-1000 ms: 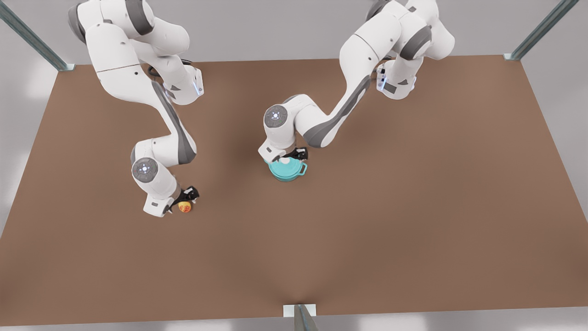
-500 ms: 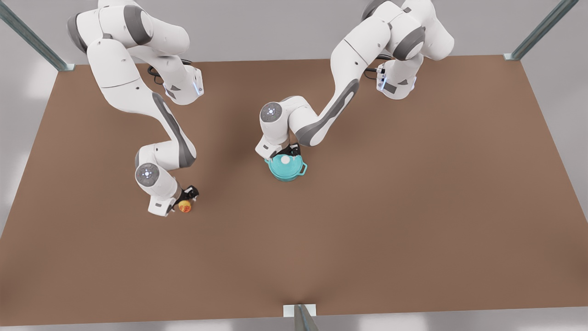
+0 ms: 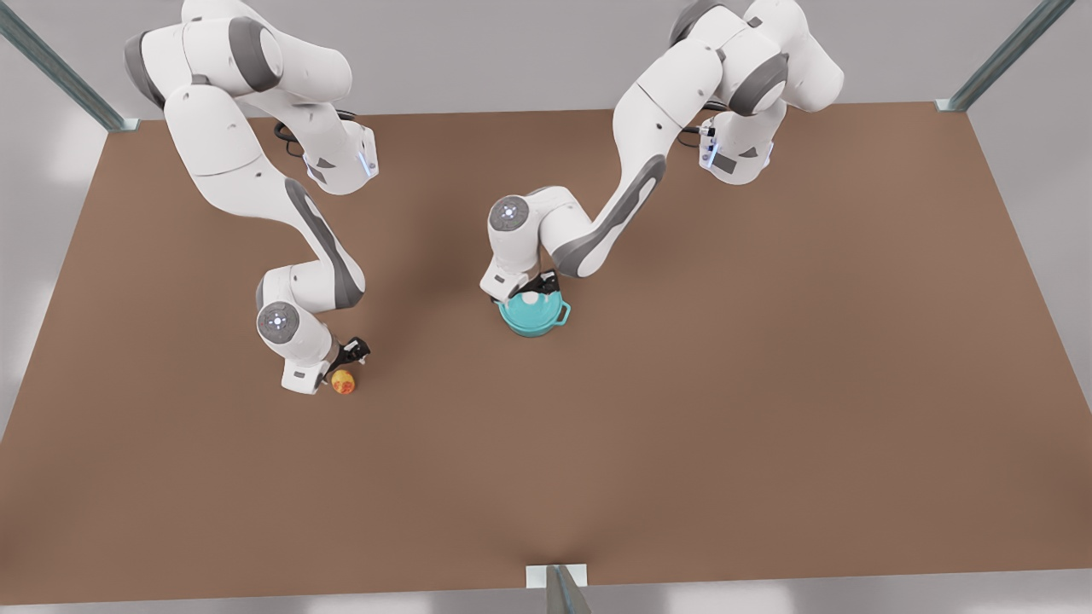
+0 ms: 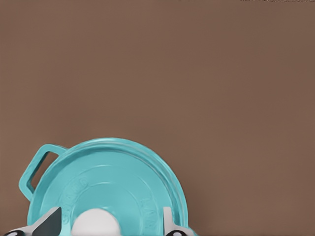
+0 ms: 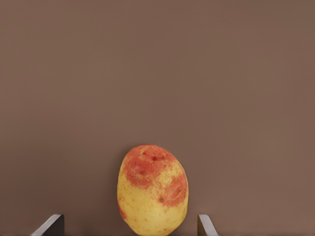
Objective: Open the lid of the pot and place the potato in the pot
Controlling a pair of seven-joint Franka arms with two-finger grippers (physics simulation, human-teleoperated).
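- A bare brown table [image 3: 768,384] is seen from above in a grey-walled cell, metal struts [image 3: 60,72] at its corners and two white arms reaching in from the far edge.
- The pot [image 3: 536,317] stands near the table's middle, and the lid [image 4: 110,182] is seated flat on it, so the opening step is judged not yet done.
- The left gripper [image 3: 531,290] is poised directly over the lid; in the left wrist view its fingertips [image 4: 49,222] are spread to either side of the white knob [image 4: 96,223], not yet closed on it.
- The knob lies straight between the fingers, so a descent and squeeze appears to be what the lift turns on.
- One loop handle [image 4: 37,169] sticks out sideways beyond the fingers' line.
- The potato [image 3: 343,383] lies on the table, well apart from the pot, toward the front view's left.
- The right gripper [image 3: 341,362] is held just above it, fingers [image 5: 49,225] released and wide, the potato between them and untouched.
- The potato's long axis [image 5: 152,191] runs across the line joining the two fingertips, so the narrower width is judged to be offered to the closing fingers.
- Each arm is nearer its own thing: left to the lid, right to the potato.
- Faint raised lettering circles the lid, too indistinct to be read; no other writing or brand is seen.
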